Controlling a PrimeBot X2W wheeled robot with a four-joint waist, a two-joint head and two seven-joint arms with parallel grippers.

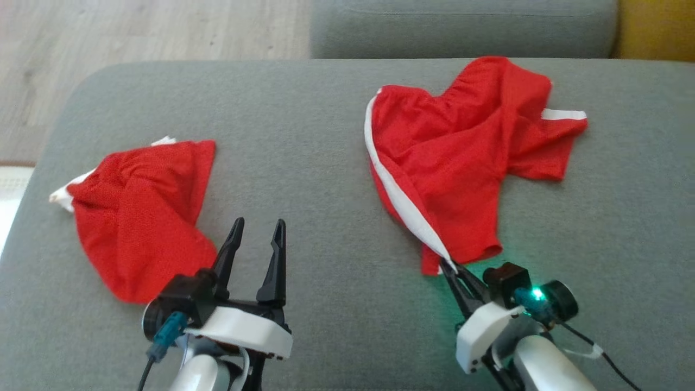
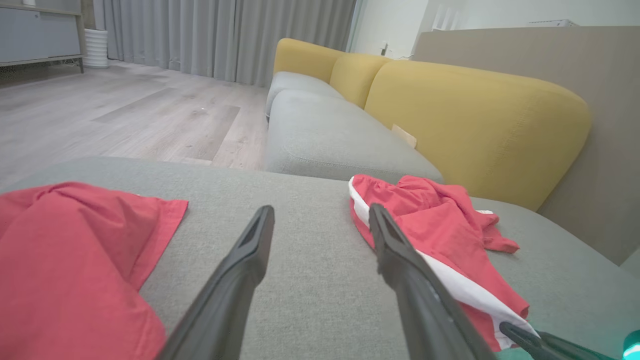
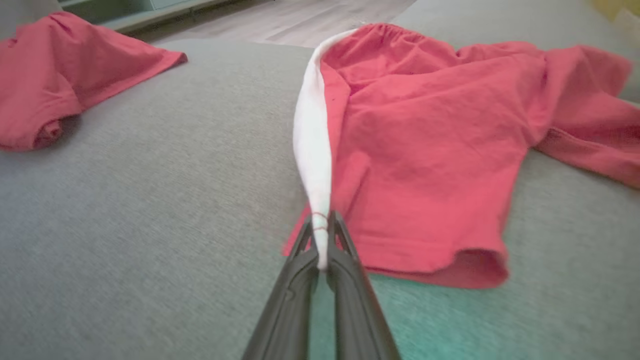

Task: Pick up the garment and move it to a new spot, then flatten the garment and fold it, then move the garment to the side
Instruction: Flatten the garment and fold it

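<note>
A crumpled red garment (image 1: 461, 157) with a white side stripe lies on the right half of the grey cushion (image 1: 326, 163). My right gripper (image 1: 449, 267) is shut on the near end of that white stripe, at the hem corner; the right wrist view shows the fingertips (image 3: 320, 235) pinching the white band of the garment (image 3: 425, 165). My left gripper (image 1: 258, 231) hovers open over bare cushion, with nothing between its fingers. In the left wrist view the garment (image 2: 440, 235) lies to the right of the left gripper (image 2: 320, 222).
A second red piece of clothing (image 1: 141, 212) lies bunched at the cushion's left, just beside the left gripper. Behind the cushion sits a grey sofa seat (image 2: 330, 135) with yellow backrests (image 2: 470, 120). Wooden floor (image 1: 136, 32) lies beyond the cushion's left edge.
</note>
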